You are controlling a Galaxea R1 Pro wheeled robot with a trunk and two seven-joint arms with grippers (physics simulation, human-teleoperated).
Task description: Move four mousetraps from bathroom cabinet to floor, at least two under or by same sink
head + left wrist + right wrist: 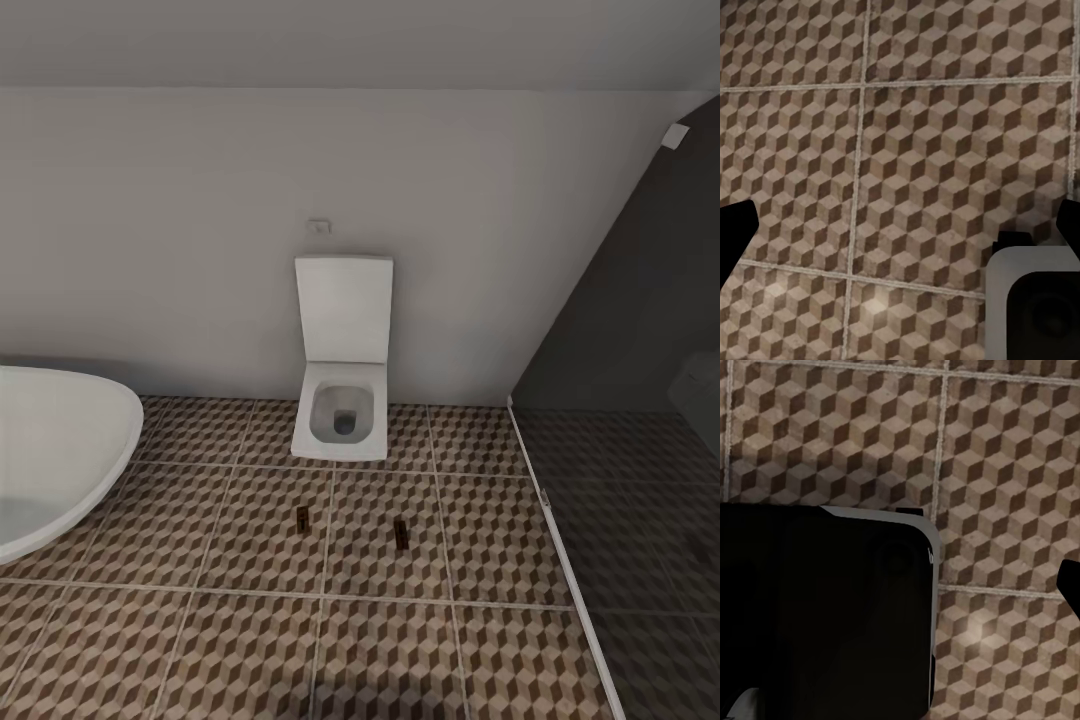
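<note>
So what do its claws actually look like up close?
Little shows. The left claw has plain matte-black fingertips, blunt, without visible markings or cables; the right arm's fingertip looks alike. Beside them sits a rounded block, grey-rimmed with a dark face; which part that is, I can't tell.

Black robot body over bathroom floor

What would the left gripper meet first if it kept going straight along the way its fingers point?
Probably the bathroom floor: the left wrist view looks onto cube-patterned tiles and grout lines, with nothing lying between. How far off the floor is cannot be judged.
</note>
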